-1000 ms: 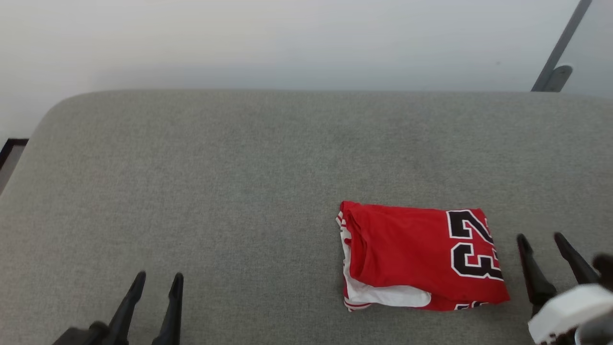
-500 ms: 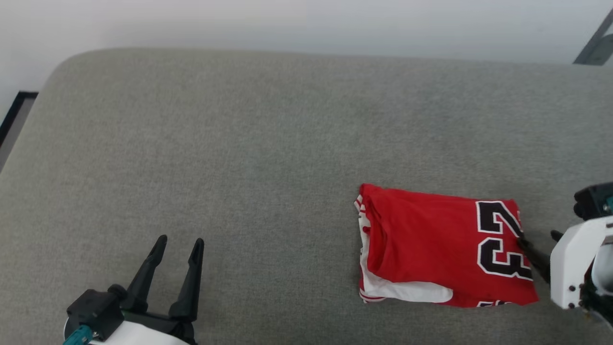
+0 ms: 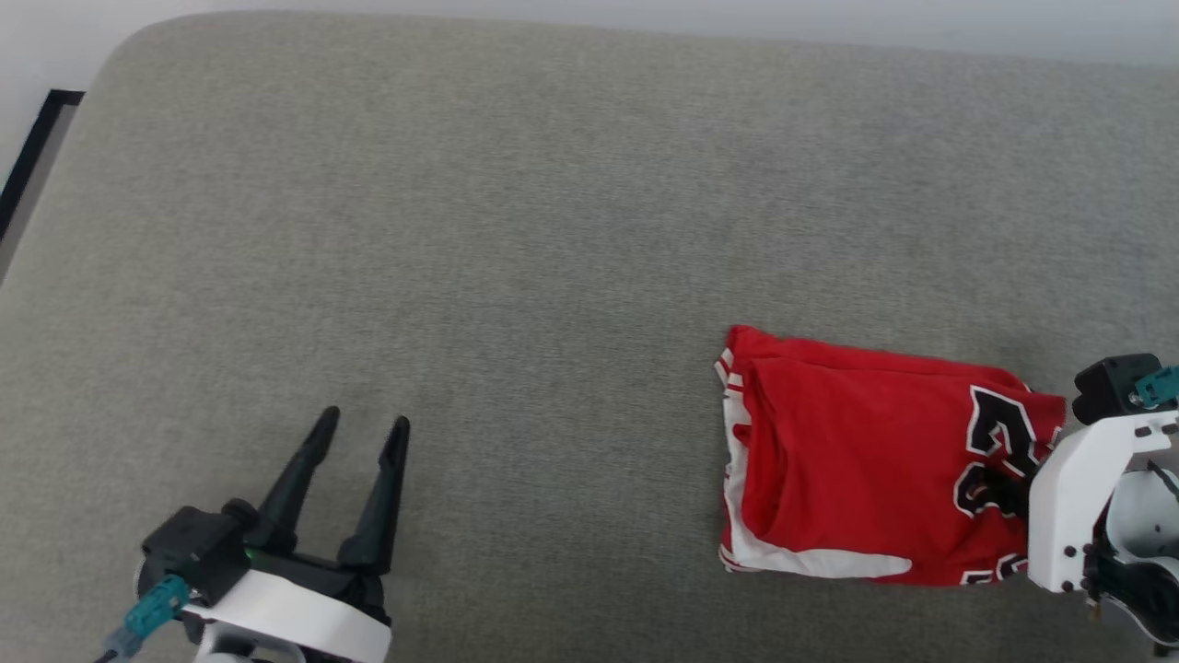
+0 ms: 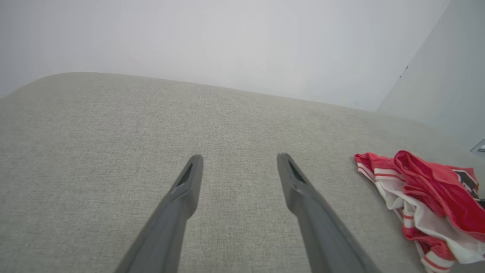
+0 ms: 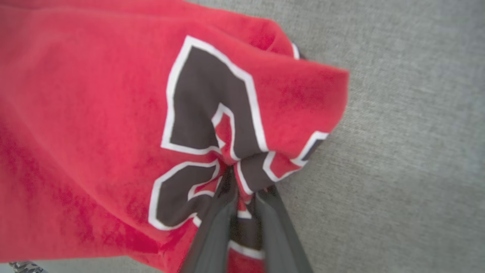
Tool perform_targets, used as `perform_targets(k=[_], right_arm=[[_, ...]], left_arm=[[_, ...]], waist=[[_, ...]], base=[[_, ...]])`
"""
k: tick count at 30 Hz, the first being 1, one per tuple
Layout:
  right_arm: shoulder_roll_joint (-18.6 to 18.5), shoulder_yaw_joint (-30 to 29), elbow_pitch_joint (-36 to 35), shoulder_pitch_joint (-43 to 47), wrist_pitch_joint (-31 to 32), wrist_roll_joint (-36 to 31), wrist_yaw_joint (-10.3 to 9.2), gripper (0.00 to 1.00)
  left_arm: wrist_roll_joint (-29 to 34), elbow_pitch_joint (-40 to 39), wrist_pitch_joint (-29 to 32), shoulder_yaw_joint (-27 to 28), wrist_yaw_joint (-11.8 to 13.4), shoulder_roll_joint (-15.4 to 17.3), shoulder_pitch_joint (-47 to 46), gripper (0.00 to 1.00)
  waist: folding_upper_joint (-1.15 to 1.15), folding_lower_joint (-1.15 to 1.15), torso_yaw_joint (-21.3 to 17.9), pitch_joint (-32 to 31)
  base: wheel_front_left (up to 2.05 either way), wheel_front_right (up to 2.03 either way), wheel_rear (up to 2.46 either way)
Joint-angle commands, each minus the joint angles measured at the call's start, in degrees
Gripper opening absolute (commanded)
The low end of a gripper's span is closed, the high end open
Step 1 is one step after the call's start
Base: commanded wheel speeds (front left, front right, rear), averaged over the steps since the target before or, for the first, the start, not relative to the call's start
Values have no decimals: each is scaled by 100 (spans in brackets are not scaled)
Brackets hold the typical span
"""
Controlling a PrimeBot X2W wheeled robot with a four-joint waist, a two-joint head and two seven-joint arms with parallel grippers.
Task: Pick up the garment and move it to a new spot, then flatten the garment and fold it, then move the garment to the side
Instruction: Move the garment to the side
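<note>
The garment (image 3: 857, 460), a red jersey with white trim and a black number, lies folded on the grey cushion (image 3: 516, 230) at the right. My right gripper (image 3: 1009, 488) is shut on the garment's right edge, bunching the cloth at the number; the wrist view shows its fingers (image 5: 216, 223) pinching the red fabric (image 5: 94, 113). My left gripper (image 3: 359, 442) stands open over bare cushion at the lower left, well clear of the garment. From the left wrist, its fingers (image 4: 189, 189) spread wide and the garment (image 4: 424, 197) lies off to the right.
A pale wall (image 4: 242, 38) runs behind the cushion's far edge. A dark frame edge (image 3: 37, 138) shows at the upper left beyond the cushion's rounded corner. Bare cushion stretches wide to the left of the garment.
My right gripper moved in from the right and shut on the garment's right edge, wrinkling the number. The head camera tilted downward. The left gripper stayed open.
</note>
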Motion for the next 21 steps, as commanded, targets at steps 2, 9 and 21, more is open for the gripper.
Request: perform_targets(k=[2,9,21], right_arm=[[103,-51,103,-70,-167,-74,-6,0],[107,-588,-195,-140,-618,-158,-6,0],[-52,-2176,-302,-835,-833,-549,-4,0]], left_arm=[[-25,1,-30,17,14,85,-127,100],[9,-71,-30,-53,14,312,-362,100],[100,-289,-30,-554,14,1048,-1758,100]], waist=[[0,0,-161,26],[0,0,-691,193],[0,0,-1409,1216]], base=[[0,0,0],[0,0,0],[0,0,0]])
